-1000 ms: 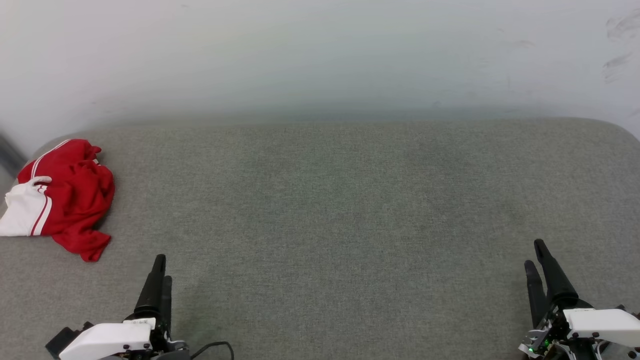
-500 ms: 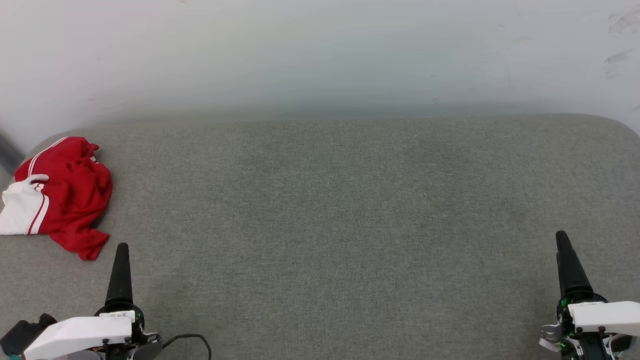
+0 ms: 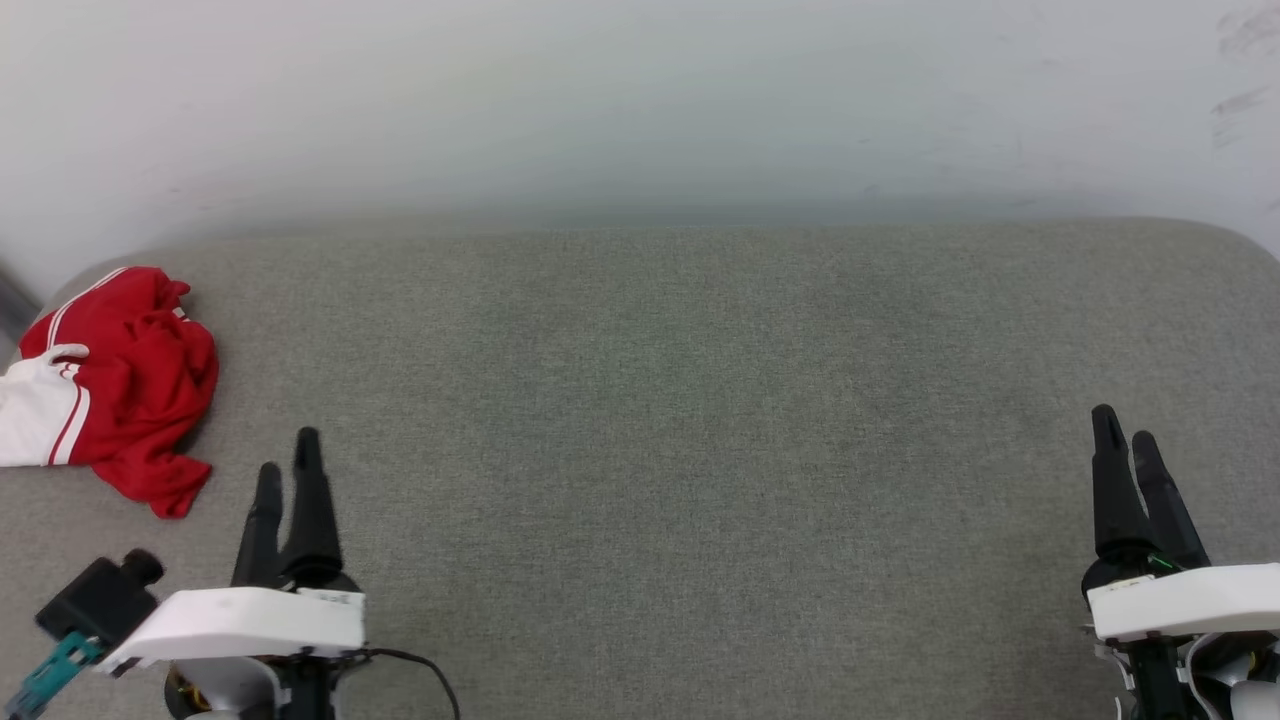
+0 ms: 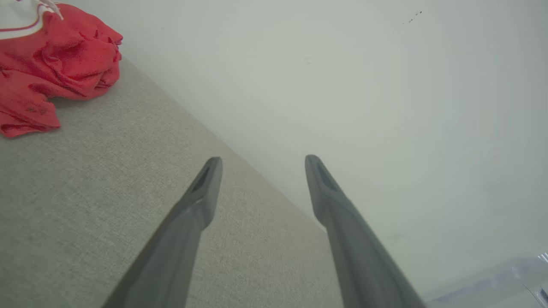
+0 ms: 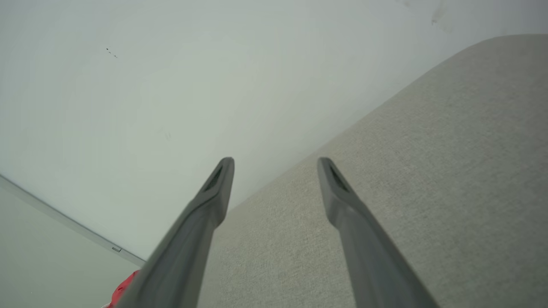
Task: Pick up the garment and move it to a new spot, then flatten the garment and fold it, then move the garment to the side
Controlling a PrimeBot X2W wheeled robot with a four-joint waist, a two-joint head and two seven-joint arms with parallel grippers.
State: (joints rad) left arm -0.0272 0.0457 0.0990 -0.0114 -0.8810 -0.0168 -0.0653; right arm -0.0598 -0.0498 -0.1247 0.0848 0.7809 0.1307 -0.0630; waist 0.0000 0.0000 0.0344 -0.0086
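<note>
While garment [image 3: 130, 390] lies crumpled, frame edge cuts off white panel [image 3: 35, 425].

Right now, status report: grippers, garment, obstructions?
Left gripper open, empty. Right gripper open, empty. Garment crumpled, far left on grey surface. Nothing in the way.

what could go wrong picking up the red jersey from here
1. The garment sits bunched at the left edge of the grey surface; a clumsy nudge might push it off.
2. It is heaped in folds, so the open left jaws may pinch several layers, making flattening harder.
3. The right jaws hover far across the surface, likely too far to help soon.
</note>
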